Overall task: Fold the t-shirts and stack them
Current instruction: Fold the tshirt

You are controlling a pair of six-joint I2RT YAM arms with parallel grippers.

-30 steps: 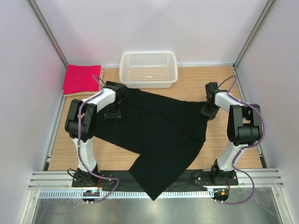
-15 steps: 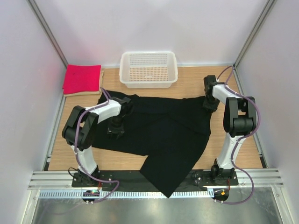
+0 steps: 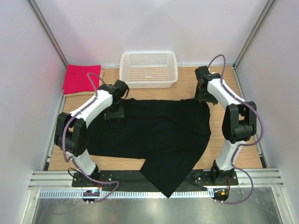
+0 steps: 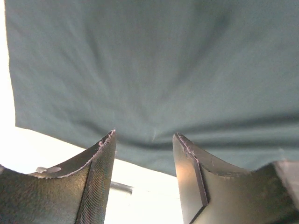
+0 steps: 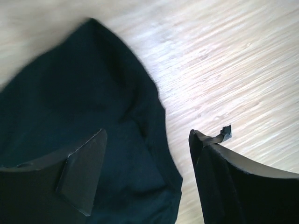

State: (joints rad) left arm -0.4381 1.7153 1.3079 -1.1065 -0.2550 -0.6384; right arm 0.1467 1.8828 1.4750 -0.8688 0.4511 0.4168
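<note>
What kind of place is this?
Probably a robot lab booth, not a home: plain white walls box in a wooden table, two robot arms are bolted at its edge, and a black t-shirt lies spread there.

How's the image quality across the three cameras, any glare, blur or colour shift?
Left wrist: large black cloth t-shirt renders washed-out teal, wooden tabletop blown white. Right wrist: wood grain blurred top-left, shirt nearly featureless. Top external: even light, sharp.
</note>
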